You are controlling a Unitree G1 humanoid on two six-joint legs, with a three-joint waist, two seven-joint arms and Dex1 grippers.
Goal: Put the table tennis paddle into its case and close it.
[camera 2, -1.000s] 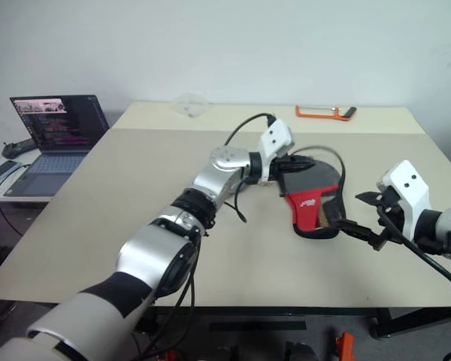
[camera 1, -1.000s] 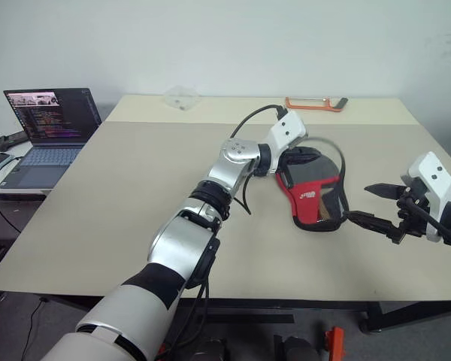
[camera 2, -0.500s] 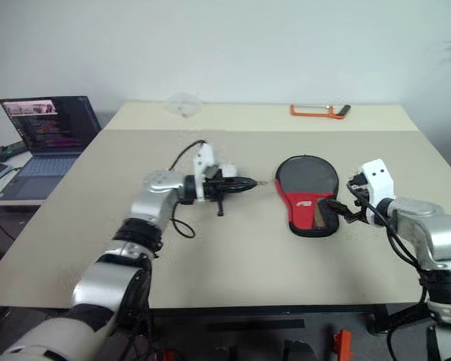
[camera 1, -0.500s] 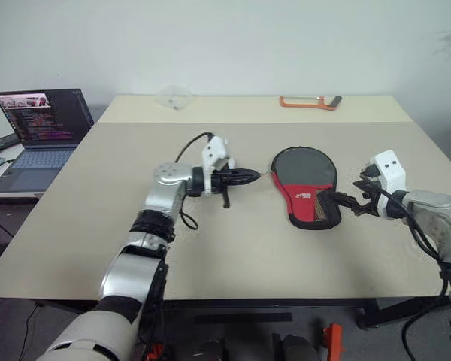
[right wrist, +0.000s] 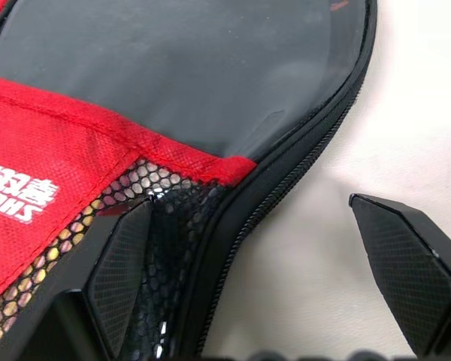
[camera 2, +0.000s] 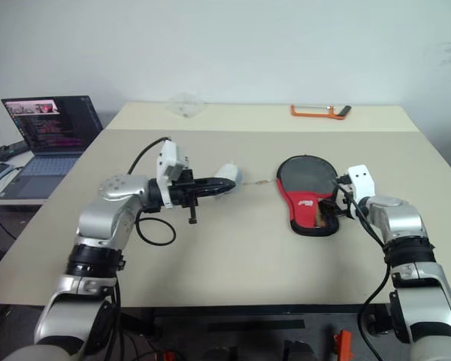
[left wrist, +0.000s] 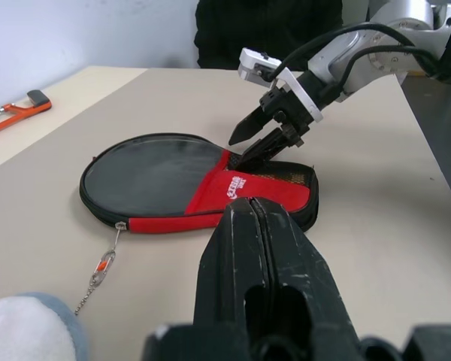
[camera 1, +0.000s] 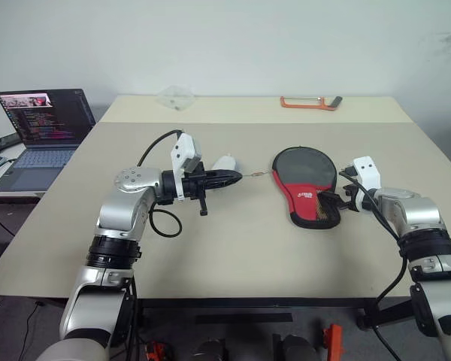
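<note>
Black and red, the case lies flat right of centre on the beige table, a small chain trailing from its left edge. The right gripper spreads wide at its near right mesh corner. The left gripper, pressed closed and holding nothing, points rightward left of the case.

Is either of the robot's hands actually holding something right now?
No. The left tool is shut on nothing, beside the case. The right tool is open, one finger on the case's mesh, one off its edge.
</note>
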